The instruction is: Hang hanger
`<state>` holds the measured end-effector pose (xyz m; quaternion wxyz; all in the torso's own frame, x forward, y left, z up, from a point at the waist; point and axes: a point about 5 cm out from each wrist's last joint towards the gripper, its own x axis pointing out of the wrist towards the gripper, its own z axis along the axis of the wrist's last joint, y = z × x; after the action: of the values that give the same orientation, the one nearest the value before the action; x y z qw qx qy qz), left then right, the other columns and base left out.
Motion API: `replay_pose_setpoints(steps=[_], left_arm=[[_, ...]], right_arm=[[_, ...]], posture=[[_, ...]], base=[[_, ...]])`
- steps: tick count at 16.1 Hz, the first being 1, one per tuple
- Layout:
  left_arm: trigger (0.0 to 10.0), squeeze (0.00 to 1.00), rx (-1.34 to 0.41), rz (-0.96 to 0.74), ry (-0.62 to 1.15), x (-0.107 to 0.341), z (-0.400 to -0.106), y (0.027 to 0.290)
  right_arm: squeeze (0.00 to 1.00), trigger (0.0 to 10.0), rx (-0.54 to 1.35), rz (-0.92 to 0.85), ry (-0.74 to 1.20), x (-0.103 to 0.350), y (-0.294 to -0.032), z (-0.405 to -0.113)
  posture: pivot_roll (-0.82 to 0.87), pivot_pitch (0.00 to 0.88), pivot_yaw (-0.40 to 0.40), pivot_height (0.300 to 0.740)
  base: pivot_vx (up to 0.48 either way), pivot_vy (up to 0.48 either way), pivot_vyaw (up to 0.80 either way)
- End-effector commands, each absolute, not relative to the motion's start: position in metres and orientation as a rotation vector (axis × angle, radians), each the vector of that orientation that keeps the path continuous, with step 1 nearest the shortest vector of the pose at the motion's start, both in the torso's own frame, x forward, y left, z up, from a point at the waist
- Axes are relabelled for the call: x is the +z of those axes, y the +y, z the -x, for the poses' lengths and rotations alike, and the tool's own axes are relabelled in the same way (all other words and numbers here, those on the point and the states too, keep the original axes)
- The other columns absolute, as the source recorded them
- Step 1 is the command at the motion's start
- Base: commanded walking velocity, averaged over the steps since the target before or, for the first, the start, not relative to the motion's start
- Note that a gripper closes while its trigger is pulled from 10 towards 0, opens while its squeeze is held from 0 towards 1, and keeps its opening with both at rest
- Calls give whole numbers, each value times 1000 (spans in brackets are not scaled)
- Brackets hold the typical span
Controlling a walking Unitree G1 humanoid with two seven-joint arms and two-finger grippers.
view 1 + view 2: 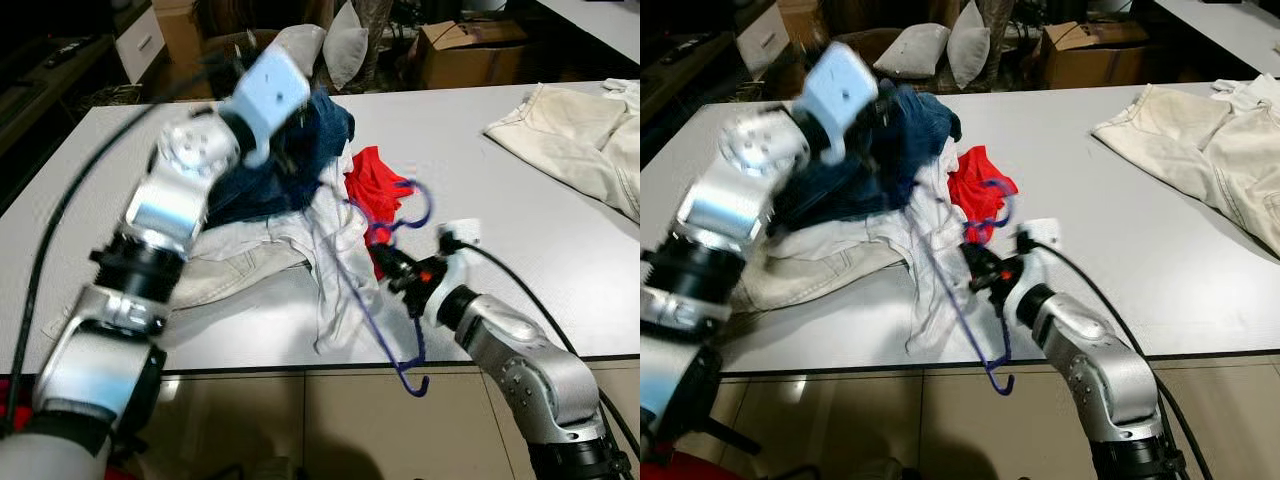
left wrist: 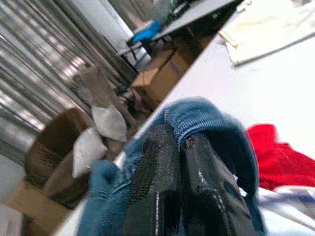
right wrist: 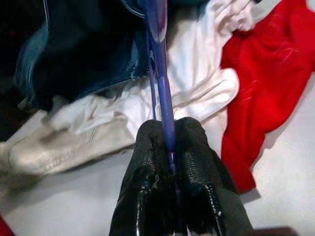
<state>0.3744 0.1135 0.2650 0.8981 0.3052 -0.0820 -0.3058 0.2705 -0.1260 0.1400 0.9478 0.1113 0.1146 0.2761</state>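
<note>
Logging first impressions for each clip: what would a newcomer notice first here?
Probably the heap of clothes at the middle of the white table, with a red garment bright against it. The right gripper has its jaws shut on a blue hanger that reaches past the table's near edge. The left gripper pinches blue denim above the heap.
</note>
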Motion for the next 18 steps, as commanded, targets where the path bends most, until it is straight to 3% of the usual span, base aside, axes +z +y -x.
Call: replay_pose_setpoints(steps=[1,2,8,13,14,18], left_arm=[[10000,0,-654,-633,-158,261,-372,110],[10000,1000,-701,-593,-123,248,-369,104],[10000,1000,-736,-636,-78,228,-359,105],[10000,988,-762,-744,21,195,-337,136],[10000,0,-776,-753,36,191,-333,139],[10000,0,-705,-761,50,181,-327,144]], right_arm=[[0,10000,531,-255,212,146,-129,-273],[0,10000,535,-268,204,147,-125,-272],[0,10000,596,-307,197,150,-109,-269],[0,10000,568,-384,175,154,-113,-273],[0,10000,565,-399,173,154,-114,-273],[0,10000,559,-420,169,155,-116,-274]], posture=[[30,0,82,740],[24,0,85,740],[32,0,85,740],[39,0,82,740],[41,0,80,740],[42,0,81,740]], base=[[0,0,0],[0,0,0],[0,0,0],[0,0,0],[0,0,0],[0,0,0]])
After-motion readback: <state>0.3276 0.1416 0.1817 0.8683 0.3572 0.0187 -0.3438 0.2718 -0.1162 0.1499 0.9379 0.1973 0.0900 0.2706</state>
